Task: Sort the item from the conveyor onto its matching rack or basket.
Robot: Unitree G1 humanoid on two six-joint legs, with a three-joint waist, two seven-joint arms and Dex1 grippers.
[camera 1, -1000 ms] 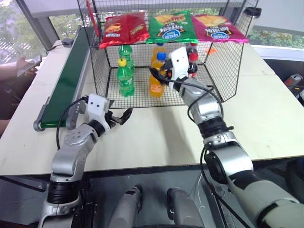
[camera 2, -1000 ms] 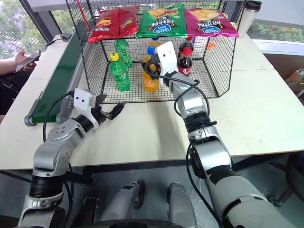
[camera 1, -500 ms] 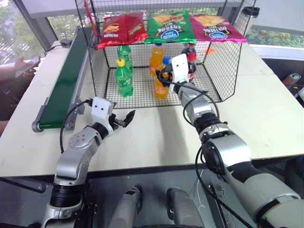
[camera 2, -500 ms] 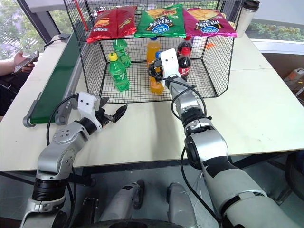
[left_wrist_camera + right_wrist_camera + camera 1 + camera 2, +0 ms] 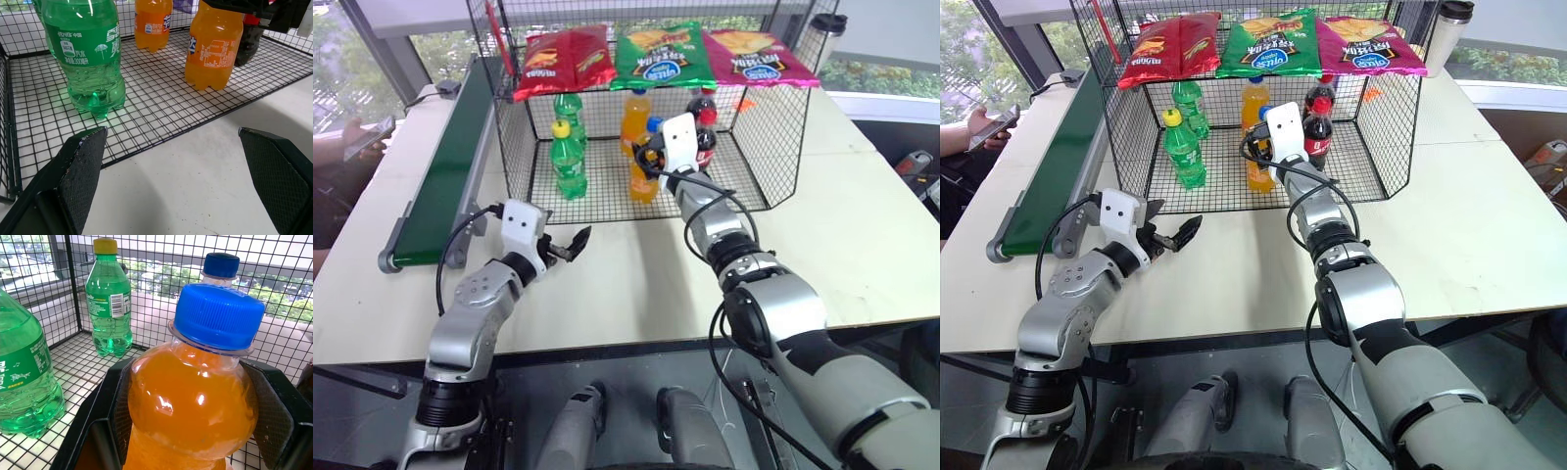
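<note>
Most of the task looks finished: the right end effector [image 5: 649,157] grips the orange soda bottle [image 5: 643,178] inside the black wire cage [image 5: 773,137], standing on the grid floor beside another orange one. Releasing remains. The left end effector [image 5: 570,245] waits wide open over the table [image 5: 626,284].

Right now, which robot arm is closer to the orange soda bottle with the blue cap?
Right. The right tool is shut on the orange soda bottle inside the wire cage; the left tool hangs open over the table outside it.
</note>
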